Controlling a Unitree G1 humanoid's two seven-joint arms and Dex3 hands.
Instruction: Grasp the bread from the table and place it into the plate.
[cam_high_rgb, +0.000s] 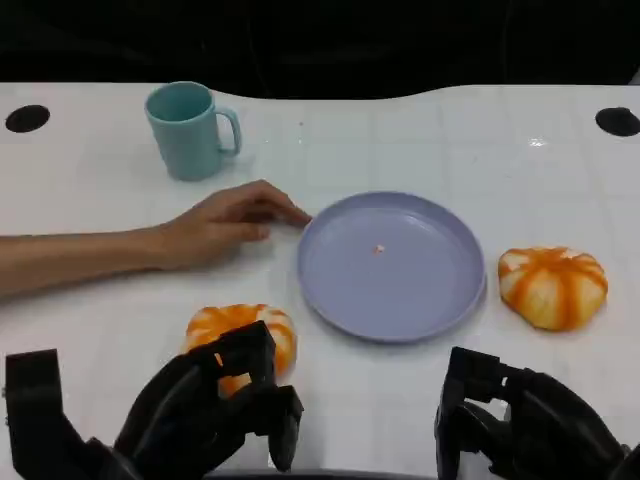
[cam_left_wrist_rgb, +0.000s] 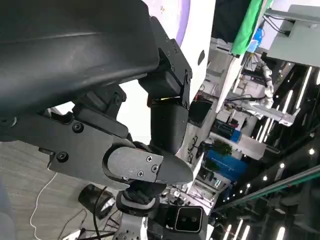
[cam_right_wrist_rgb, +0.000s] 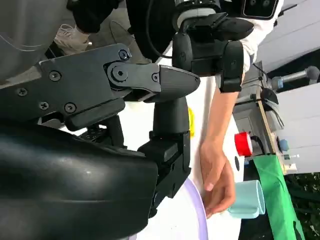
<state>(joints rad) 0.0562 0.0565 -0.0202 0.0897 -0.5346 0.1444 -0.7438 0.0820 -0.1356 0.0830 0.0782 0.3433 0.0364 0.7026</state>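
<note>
No brand, label or legible writing was seen. Two orange-and-white striped breads were seen on the white table (cam_high_rgb: 420, 130): one bread (cam_high_rgb: 240, 340) at seven o'clock of the lavender plate (cam_high_rgb: 392, 266), just beyond the left hand (cam_high_rgb: 205, 410), and a second bread (cam_high_rgb: 553, 286) at three o'clock of the plate, apart from it. The left hand was held with fingers spread, nothing gripped. The right hand (cam_high_rgb: 525, 425) was held with fingers curled, empty. A person's hand (cam_high_rgb: 232, 225) was rested at the plate's ten o'clock rim, near a teal mug (cam_high_rgb: 188, 130).

The plate (cam_high_rgb: 392, 265) sits before me, one bread (cam_high_rgb: 553, 286) right of it, another bread (cam_high_rgb: 240, 336) front-left, a cup (cam_high_rgb: 188, 130) behind-left.
</note>
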